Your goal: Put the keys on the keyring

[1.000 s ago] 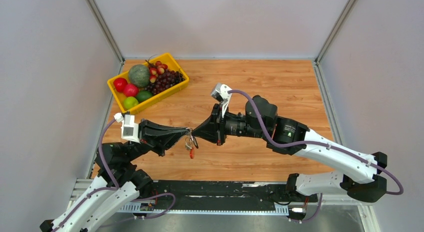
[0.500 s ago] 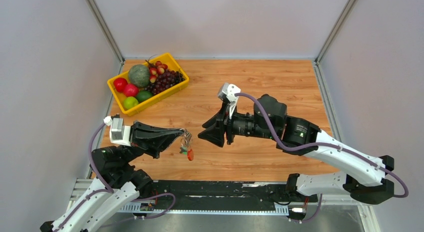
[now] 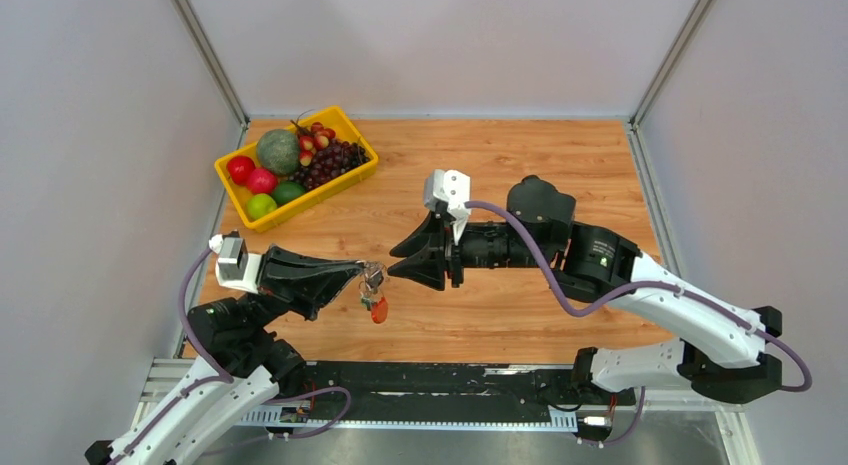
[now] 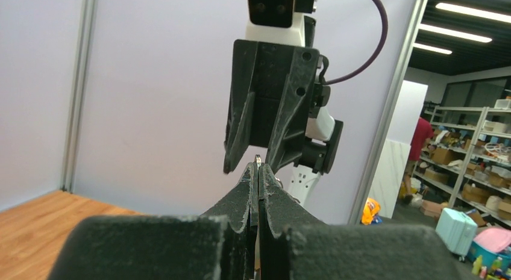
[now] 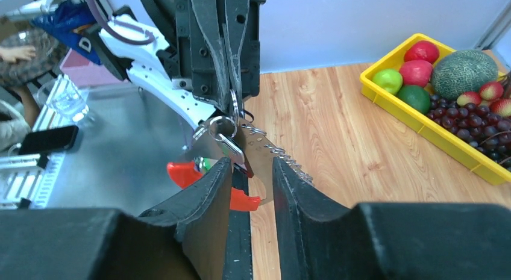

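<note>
Gripper status: the left gripper (image 3: 362, 273) is fully closed on the top of the keyring (image 3: 373, 283) and holds it in the air above the near-left part of the worktop (image 3: 560, 175). The right gripper (image 3: 393, 262) faces it from the right with its jaws partly apart and nothing between them. Its fingertips stand just beside the bunch.

In the right wrist view, the keyring (image 5: 222, 128) hangs directly below the left gripper (image 5: 232, 96). A small silver key (image 5: 229, 146), a grey serrated piece (image 5: 282, 158) and a red tag (image 5: 182, 173) dangle from it. A yellow fruit tray (image 3: 318, 194) sits well apart at the far left.

Step in hand, as judged: fitting the key to the ring, at or near its end. The key appears to hang with the bunch, but the views do not show whether it is fully threaded on the coil.

Next move: the right gripper closes on the bunch, then the left gripper opens. The parts are tiny, so the approach must be fine and exactly aligned.
</note>
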`<action>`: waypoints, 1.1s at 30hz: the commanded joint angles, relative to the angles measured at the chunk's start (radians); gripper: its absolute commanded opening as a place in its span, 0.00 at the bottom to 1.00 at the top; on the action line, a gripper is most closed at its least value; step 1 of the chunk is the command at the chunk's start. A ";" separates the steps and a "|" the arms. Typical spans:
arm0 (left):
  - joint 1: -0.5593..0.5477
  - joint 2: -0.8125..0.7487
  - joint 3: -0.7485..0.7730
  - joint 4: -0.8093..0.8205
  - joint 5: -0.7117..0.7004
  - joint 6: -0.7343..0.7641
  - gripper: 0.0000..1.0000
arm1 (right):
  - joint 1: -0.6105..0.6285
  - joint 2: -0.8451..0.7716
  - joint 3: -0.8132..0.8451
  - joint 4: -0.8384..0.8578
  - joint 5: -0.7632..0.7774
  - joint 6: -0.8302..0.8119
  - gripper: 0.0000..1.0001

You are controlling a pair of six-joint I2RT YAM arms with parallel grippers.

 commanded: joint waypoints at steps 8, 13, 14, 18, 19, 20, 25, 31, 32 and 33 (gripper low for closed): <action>-0.003 0.012 -0.027 0.167 -0.016 -0.079 0.00 | 0.034 0.034 0.019 0.072 -0.130 -0.189 0.33; -0.003 0.009 -0.035 0.176 -0.015 -0.084 0.00 | 0.041 0.036 0.023 0.087 -0.149 -0.214 0.32; -0.003 0.009 -0.036 0.178 -0.013 -0.087 0.00 | 0.041 0.040 0.031 0.086 -0.151 -0.213 0.32; -0.003 0.011 -0.044 0.195 -0.011 -0.100 0.00 | 0.041 0.060 0.044 0.087 -0.144 -0.211 0.29; -0.004 0.012 -0.044 0.199 -0.009 -0.101 0.00 | 0.041 0.063 0.048 0.089 -0.144 -0.210 0.28; -0.003 0.014 -0.046 0.202 -0.007 -0.103 0.00 | 0.042 0.066 0.050 0.090 -0.141 -0.211 0.27; -0.003 0.019 -0.052 0.215 0.001 -0.116 0.00 | 0.043 0.073 0.062 0.104 -0.141 -0.209 0.27; -0.003 0.019 -0.057 0.222 0.006 -0.120 0.00 | 0.042 0.090 0.082 0.110 -0.155 -0.199 0.28; -0.003 0.018 -0.057 0.223 0.005 -0.121 0.00 | 0.043 0.092 0.085 0.111 -0.158 -0.198 0.28; -0.003 0.018 -0.058 0.223 0.005 -0.120 0.00 | 0.043 0.095 0.088 0.111 -0.158 -0.195 0.28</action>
